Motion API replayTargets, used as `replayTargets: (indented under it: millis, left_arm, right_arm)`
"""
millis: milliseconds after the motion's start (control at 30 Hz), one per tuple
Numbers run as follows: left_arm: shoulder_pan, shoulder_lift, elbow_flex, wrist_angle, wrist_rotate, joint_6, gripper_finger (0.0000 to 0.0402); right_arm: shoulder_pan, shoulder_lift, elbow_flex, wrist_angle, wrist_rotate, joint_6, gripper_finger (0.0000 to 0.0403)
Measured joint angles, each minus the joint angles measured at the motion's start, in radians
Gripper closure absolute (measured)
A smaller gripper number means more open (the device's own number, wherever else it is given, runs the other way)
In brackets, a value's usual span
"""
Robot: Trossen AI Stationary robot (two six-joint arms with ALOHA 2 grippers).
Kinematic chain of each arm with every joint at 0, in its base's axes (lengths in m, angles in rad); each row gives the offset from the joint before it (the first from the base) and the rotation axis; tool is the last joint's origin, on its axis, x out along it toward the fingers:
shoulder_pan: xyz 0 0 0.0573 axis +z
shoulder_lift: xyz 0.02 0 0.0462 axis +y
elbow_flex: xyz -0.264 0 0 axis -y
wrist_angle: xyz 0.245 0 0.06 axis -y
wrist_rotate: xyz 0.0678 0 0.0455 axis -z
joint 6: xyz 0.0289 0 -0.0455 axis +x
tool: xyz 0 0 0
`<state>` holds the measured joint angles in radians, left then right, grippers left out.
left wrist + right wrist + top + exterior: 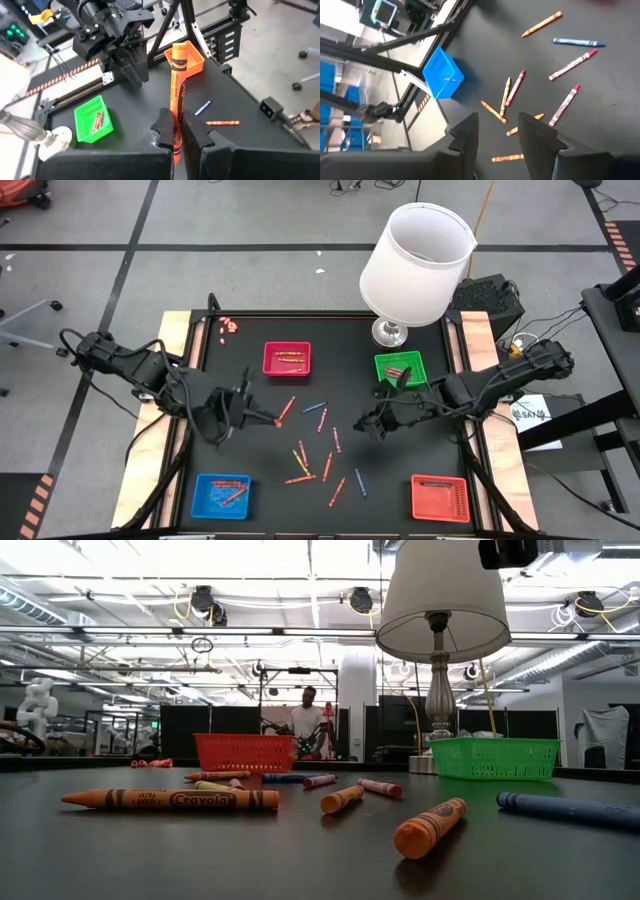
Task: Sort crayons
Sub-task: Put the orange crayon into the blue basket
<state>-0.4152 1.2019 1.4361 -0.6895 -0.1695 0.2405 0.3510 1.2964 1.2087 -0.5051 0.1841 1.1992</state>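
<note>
left fingers: my left gripper (pixel 175 131) is clenched on an orange crayon (pixel 176 85), held near its lower end, most of the stick poking out ahead of the tips. In the high view it sits over the left middle of the tabletop (pixel 260 430).
right fingers: my right gripper (pixel 496 131) is parted with nothing between the tips, hanging over the scattered crayons (pixel 320 455) right of centre.
loose crayons: red, orange, pink, yellow, blue, spread across the middle, mostly apart from each other.
trays: red tray (pixel 287 358) at the back, green tray (pixel 400 367) by the lamp (pixel 415 265), blue tray (pixel 222 494) front left, orange-red tray (pixel 440 497) front right. Each already has a few crayons in it.
step in hand: carry the orange crayon to its tray, I judge the blue one, and that sits on my left arm's own side.
how to do it well: keep the grip firm, the long overhang could swing; stay high over the loose pile; tip the free end down inside the tray walls before letting go.
risk: little of clipping my right arm on the way; a handover isn't needed.
right arm advice: pick an isolated crayon, close across its short axis.
</note>
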Motion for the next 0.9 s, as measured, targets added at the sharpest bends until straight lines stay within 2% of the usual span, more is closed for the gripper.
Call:
replayTargets:
  millis: [300, 500, 600, 900]
  left_arm:
    - [0.0, 0.0, 0.0, 0.0, 0.0, 0.115, 0.0393]
    - [0.0, 0.0, 0.0, 0.0, -0.001, 0.113, 0.0393]
    - [0.0, 0.0, 0.0, 0.0, -0.002, 0.103, 0.0393]
    - [0.0, 0.0, 0.0, -0.001, -0.004, -0.064, 0.0393]
  right_arm:
    - [0.04, 0.0, 0.0, 0.0, 0.131, 0.02, 0.0282]
    - [0.04, 0.0, 0.0, 0.0, 0.134, -0.005, 0.0282]
    - [0.04, 0.0, 0.0, -0.003, 0.134, -0.008, 0.0282]
    - [0.04, 0.0, 0.0, -0.022, 0.13, -0.007, 0.0282]
